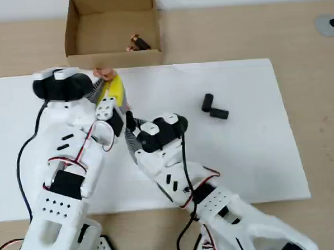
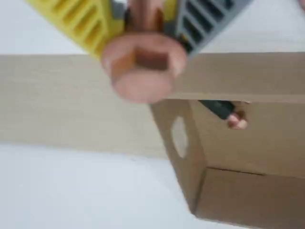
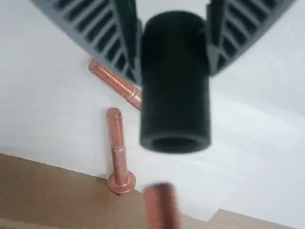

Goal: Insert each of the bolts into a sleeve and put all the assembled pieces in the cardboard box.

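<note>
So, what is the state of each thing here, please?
left gripper: shut on bolt
right gripper: shut on sleeve
cardboard box: open, two assembled pieces inside
two loose sleeves: lying on white sheet
two loose bolts: lying unassembled

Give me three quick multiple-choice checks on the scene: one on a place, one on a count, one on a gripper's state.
1. The assembled pieces lie:
A in the cardboard box; B under an arm; C beyond the table's edge.

2. Loose sleeves lying on the white sheet:
A one; B two; C four.

3. The right gripper is:
A open; B shut on a bolt; C shut on a black sleeve.

Answers:
1 A: the high view shows the pieces inside the box walls.
2 B: two loose sleeves lie close together on the sheet, apart from the arms.
3 C: in the right wrist view, the gripper's fingers press on both sides of the black sleeve.
</note>
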Controlling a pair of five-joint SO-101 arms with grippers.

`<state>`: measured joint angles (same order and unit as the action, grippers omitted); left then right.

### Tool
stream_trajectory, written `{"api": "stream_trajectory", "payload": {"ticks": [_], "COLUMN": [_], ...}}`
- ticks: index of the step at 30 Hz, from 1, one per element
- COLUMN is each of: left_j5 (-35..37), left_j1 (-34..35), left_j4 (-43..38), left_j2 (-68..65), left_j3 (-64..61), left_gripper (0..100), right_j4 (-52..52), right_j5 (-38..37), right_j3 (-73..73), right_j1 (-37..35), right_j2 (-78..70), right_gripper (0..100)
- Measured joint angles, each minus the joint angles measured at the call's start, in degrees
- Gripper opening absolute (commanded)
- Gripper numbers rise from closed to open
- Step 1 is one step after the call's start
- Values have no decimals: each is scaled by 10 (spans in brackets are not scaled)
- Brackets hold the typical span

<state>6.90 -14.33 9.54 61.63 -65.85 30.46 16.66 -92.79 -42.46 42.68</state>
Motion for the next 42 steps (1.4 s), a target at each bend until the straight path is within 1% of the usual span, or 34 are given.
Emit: {"api": "stream_trajectory", "payload": {"ticks": [5, 18, 21, 27, 30, 42], "left_j5": [1, 1, 1, 0, 0, 1], "left_j1": [-10, -9, -9, -9, -9, -17], "left_j4": [0, -1, 23, 116, 138, 148], "left_j2": [4, 9, 10, 11, 11, 10], "left_j3": [-16, -33, -29, 24, 34, 33], "left_gripper": [6, 7, 7, 7, 7, 7], "right_j4": [0, -4, -4, -4, -4, -4], "right_j5": [0, 0, 0, 0, 0, 0], "right_j3": [0, -2, -2, -3, -3, -1], "right_j1": [0, -1, -2, -3, -3, -3], "right_j2": [0, 0, 0, -1, -1, 0], "right_gripper": [10, 10, 10, 10, 10, 10]}}
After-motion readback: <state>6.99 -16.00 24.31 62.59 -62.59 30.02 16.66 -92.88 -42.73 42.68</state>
